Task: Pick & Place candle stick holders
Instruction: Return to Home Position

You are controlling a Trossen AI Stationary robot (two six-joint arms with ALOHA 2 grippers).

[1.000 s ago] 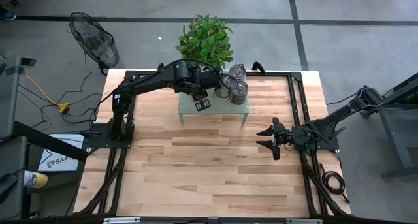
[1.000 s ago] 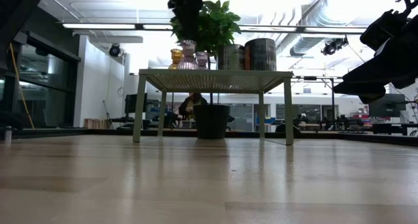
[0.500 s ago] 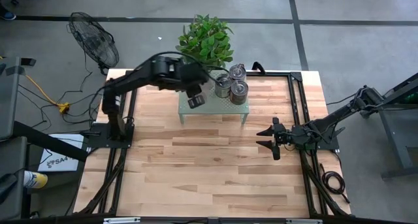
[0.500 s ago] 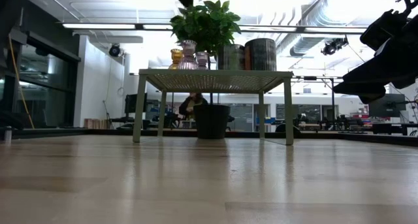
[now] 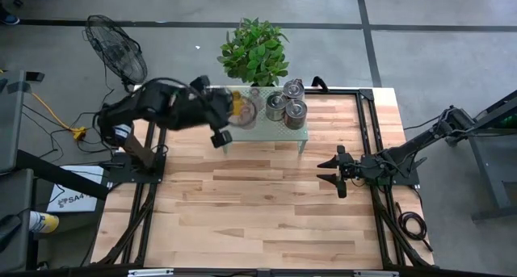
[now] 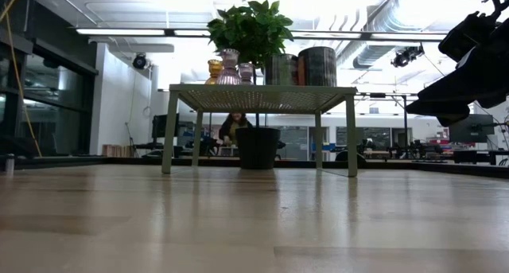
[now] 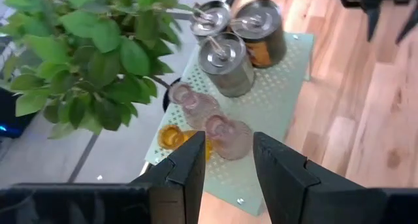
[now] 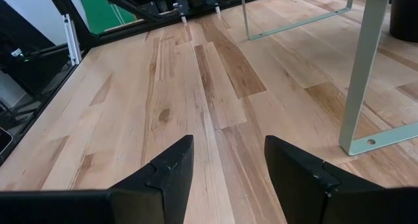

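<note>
Six candle stick holders stand on their bases on the green perforated shelf [image 5: 266, 125] at the table's far side. Three are silver: one [image 7: 225, 64], another [image 7: 212, 18] and a third [image 7: 261, 31]. Two are pale pink, one [image 7: 228, 138] and one [image 7: 186, 96], and one is amber [image 7: 171, 138]. In the low view they line up on the shelf top [image 6: 262, 96]. My left gripper [image 5: 220, 136] is open and empty, off the shelf's left end and above it; its wrist view [image 7: 228, 172] looks down on the holders. My right gripper [image 5: 333, 170] is open and empty near the table's right edge.
A potted plant [image 5: 254, 47] stands just behind the shelf, on the table's far edge. A floor fan [image 5: 117, 55] stands at the far left. The shelf's leg [image 8: 362, 67] shows ahead of my right gripper. A person [image 6: 235, 126] sits far off in the room.
My left gripper has drawn back from over the shelf toward the table's left edge and has gone up out of the low view. The holders stay standing on the shelf.
</note>
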